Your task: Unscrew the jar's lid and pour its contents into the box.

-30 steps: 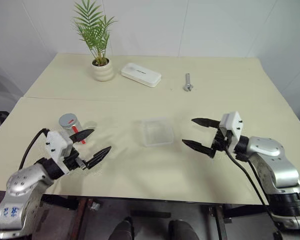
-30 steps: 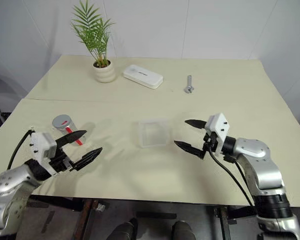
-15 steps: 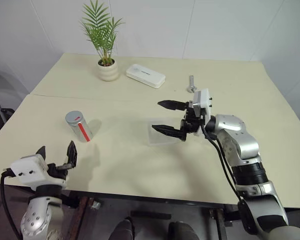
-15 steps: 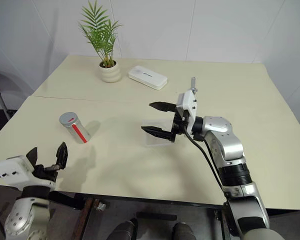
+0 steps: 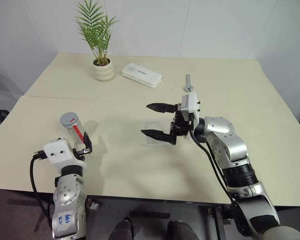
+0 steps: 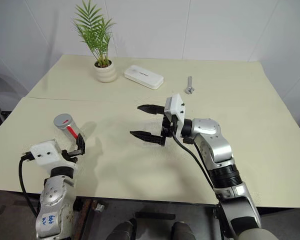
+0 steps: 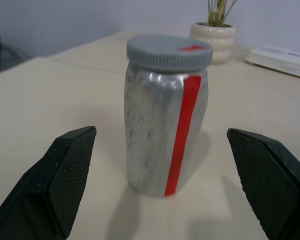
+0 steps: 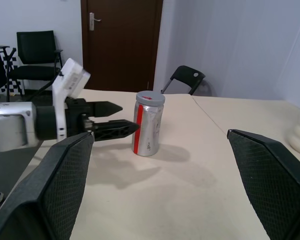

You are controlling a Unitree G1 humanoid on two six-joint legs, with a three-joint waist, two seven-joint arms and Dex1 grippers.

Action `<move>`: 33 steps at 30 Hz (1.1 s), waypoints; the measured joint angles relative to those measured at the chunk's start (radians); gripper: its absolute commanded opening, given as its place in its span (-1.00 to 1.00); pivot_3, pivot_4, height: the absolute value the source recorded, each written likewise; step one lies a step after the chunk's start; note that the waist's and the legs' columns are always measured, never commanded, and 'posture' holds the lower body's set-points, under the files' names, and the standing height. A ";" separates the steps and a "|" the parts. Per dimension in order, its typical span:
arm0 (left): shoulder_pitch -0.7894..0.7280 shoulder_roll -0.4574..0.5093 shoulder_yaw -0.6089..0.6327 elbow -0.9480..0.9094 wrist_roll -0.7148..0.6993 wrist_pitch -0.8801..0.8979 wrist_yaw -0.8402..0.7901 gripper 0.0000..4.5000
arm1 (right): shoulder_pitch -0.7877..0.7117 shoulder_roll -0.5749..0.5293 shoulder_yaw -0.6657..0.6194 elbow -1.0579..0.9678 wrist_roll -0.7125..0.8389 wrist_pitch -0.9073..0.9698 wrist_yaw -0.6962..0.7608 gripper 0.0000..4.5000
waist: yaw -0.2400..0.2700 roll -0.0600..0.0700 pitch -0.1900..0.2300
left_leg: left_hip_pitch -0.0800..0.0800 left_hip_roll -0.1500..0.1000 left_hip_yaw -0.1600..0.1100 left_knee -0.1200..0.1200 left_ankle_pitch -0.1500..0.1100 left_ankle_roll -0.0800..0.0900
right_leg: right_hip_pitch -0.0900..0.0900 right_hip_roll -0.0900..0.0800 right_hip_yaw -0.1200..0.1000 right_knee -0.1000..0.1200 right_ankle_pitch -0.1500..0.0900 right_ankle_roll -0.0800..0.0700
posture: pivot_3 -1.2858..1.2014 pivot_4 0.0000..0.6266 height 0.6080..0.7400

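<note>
The jar [image 5: 74, 129] stands upright on the table [image 5: 140, 170], well to the left of the box [image 5: 156, 132], its long axis vertical and its lid [image 7: 169, 52] on top, facing the ceiling and not yet unscrewed. A red stripe runs down its side from the lid toward the base. The left gripper [image 7: 165, 187] sits just short of the jar on the side away from the plant pot [image 5: 103, 70], fingers spread wide and level with the lower half of the body, touching nothing. The right gripper [image 5: 157, 121] hangs above the box, jaws likewise fully apart and empty, pointing toward the jar. The step in hand looks like the first grasp. To do it well, the left gripper should slide forward until the jar's body lies squarely between the pads, below the lid so the cap stays free to turn, then close firmly on the round wall without tipping it. The right gripper can then come over from the box and take the lid from above, centred on the jar's axis. The contents cannot be made out through the greyish wall.
</note>
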 measured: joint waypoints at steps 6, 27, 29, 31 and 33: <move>-0.112 0.025 0.016 0.088 0.019 0.016 0.032 0.99 | 0.013 0.008 0.000 -0.031 0.004 0.010 -0.016 1.00 | -0.001 0.000 0.000 | 0.001 0.001 0.000 0.000 0.000 0.000 | 0.000 0.001 0.000 0.001 0.000 0.000 | 0.03 -0.52 1.00; -0.280 0.024 0.043 0.265 0.036 0.020 0.129 0.71 | 0.032 0.010 -0.001 -0.060 0.020 0.032 -0.049 1.00 | -0.001 0.000 0.000 | 0.001 0.001 0.001 0.000 0.000 -0.001 | 0.000 0.001 0.000 0.001 0.000 0.000 | 0.03 -0.52 1.00; -0.280 0.025 0.042 0.266 0.036 0.020 0.130 0.43 | 0.032 0.010 -0.001 -0.058 0.020 0.032 -0.049 1.00 | 0.000 0.000 0.000 | 0.001 0.001 0.000 0.000 0.000 -0.001 | 0.000 0.001 0.000 0.001 0.000 0.000 | 0.03 -0.52 1.00; -0.280 0.024 0.042 0.265 0.037 0.020 0.130 0.25 | 0.032 0.010 -0.001 -0.053 0.020 0.032 -0.049 1.00 | 0.000 0.000 0.000 | 0.001 0.001 0.001 0.000 0.000 -0.001 | 0.000 0.001 0.000 0.001 0.000 0.000 | 0.03 -0.52 1.00; -0.279 0.024 0.042 0.265 0.037 0.020 0.131 0.25 | 0.032 0.010 -0.001 -0.046 0.020 0.032 -0.049 1.00 | 0.000 0.000 0.000 | 0.001 0.001 0.001 0.000 0.000 -0.001 | 0.000 0.001 0.000 0.001 0.000 0.000 | 0.03 -0.52 1.00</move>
